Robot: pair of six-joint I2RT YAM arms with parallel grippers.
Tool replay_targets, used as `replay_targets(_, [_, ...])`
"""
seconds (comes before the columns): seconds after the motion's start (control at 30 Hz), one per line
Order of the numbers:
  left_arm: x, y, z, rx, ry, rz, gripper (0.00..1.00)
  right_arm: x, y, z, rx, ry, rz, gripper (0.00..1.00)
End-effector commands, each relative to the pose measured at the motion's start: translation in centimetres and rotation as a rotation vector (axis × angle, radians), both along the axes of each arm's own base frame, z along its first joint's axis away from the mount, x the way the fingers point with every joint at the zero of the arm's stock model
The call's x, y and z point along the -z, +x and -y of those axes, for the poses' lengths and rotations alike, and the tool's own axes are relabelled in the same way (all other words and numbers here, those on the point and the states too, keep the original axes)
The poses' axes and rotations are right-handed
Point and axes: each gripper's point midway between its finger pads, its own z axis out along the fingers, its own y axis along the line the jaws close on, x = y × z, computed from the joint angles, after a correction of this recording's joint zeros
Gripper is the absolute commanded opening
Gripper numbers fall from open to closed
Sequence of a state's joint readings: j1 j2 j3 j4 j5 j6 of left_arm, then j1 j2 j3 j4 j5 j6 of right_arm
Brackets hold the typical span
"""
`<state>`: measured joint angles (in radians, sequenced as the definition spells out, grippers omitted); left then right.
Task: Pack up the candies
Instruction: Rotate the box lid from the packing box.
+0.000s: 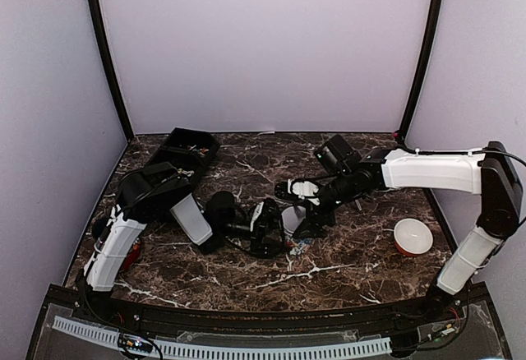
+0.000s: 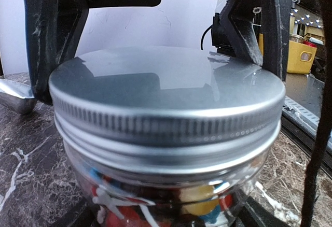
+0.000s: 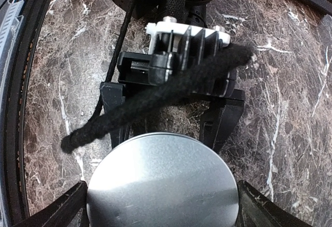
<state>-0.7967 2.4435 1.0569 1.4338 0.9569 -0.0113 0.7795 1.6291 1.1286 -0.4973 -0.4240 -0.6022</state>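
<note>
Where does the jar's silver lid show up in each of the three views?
Top external: the silver lid is a small grey disc near the table's centre.
Left wrist: the lid fills the middle, on top of the jar holding candies.
Right wrist: the lid is at bottom centre, seen from above.
Shared landmark: the dark marble table.

Overhead view: whole worktop [image 1: 345, 282], seen from above and behind. Left wrist: jar [image 2: 166, 185] side-on, very near. Right wrist: straight down onto the same jar's lid [image 3: 162, 185].
</note>
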Motion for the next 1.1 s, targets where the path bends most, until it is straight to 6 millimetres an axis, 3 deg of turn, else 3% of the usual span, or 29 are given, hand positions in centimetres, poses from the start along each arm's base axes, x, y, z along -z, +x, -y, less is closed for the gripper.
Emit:
replay_targets(0.0, [4.8,-0.7,-1.0,-0.028,0.125,-0.116,0.77,-0.4,0.3,0.4,0.045,0.011,0.001,0.92])
replay_targets(0.23, [5.1,0.6,-1.0,-0.110,0.144,-0.112,0.77,-1.4,1.1,0.4,0.118,0.056,0.041,0.89])
replay_targets(1.07, [4.9,4.9,-2.3,-0.416,0.171,-0.038,0.76,-1.0,5.2,0.4,0.598,0.099,0.019,0.87])
